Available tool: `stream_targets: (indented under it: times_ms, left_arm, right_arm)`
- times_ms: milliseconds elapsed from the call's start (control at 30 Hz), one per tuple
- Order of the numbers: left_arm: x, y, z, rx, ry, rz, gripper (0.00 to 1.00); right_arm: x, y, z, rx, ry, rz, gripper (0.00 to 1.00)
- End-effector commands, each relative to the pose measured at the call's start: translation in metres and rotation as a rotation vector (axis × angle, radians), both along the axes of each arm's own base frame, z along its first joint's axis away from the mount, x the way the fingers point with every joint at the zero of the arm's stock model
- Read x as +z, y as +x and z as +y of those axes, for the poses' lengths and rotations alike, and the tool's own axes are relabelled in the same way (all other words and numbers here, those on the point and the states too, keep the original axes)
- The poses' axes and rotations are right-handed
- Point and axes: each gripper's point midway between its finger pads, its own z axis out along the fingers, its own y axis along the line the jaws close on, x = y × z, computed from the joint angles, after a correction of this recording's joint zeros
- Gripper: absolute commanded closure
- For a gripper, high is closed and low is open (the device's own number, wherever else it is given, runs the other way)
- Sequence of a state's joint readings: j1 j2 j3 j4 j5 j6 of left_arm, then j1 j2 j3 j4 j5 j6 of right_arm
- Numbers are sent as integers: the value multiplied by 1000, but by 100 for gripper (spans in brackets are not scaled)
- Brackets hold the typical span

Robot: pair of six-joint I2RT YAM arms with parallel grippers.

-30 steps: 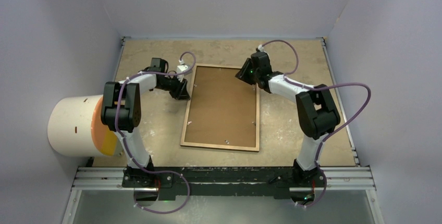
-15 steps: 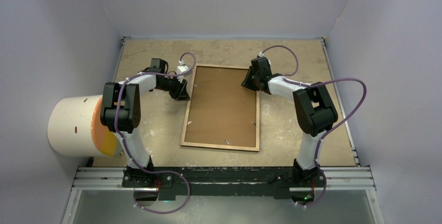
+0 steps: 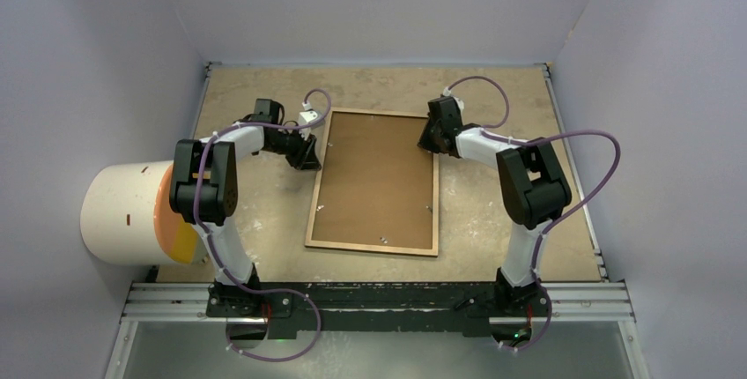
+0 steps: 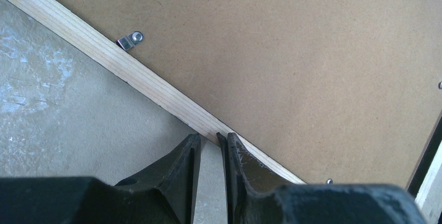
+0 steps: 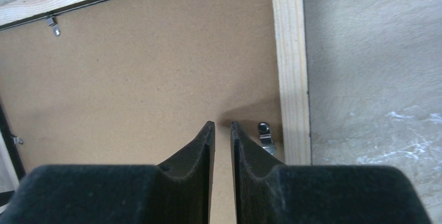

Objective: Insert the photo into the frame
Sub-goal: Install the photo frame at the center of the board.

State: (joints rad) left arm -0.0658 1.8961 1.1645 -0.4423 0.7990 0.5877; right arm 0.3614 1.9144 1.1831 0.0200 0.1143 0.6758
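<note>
**Top external.** I list one table (image 3: 255, 88), sandy and scuffed. The frame (image 3: 371, 248) lies back-up at its middle, long sides running near to far, brown backing board (image 3: 374, 181) in its recess. The left gripper (image 3: 307, 157) is at the frame's left rail, toward the far-left corner. The right gripper (image 3: 430, 139) is over the far-right corner. A white cylinder (image 3: 119, 211) with an orange face lies off the table's left edge.

**Left wrist.** The left gripper (image 4: 211, 136) has its jaws a narrow slit apart, pinching nothing, tips at the pale wood rail (image 4: 104, 52). One metal tab (image 4: 130, 40) is on the board, against the rail.

**Right wrist.** The right gripper (image 5: 221, 125) also has its jaws a slit apart, with nothing between them, over the board just inside the rail (image 5: 289, 67). A metal tab (image 5: 265, 135) is just beside the right finger.
</note>
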Motion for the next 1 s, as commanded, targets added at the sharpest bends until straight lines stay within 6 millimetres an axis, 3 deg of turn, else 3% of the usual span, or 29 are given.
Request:
stream_targets:
  times_ms: [0, 767, 967]
  left_arm:
    - [-17, -17, 12, 1, 80, 53, 75]
    - [-16, -18, 13, -6, 86, 44, 75]
    - [-15, -18, 12, -7, 84, 44, 75]
  right_arm:
    - [9, -6, -23, -33, -87, 13, 81]
    - [17, -7, -36, -65, -131, -2, 85]
    - [25, -4, -28, -43, -98, -14, 85]
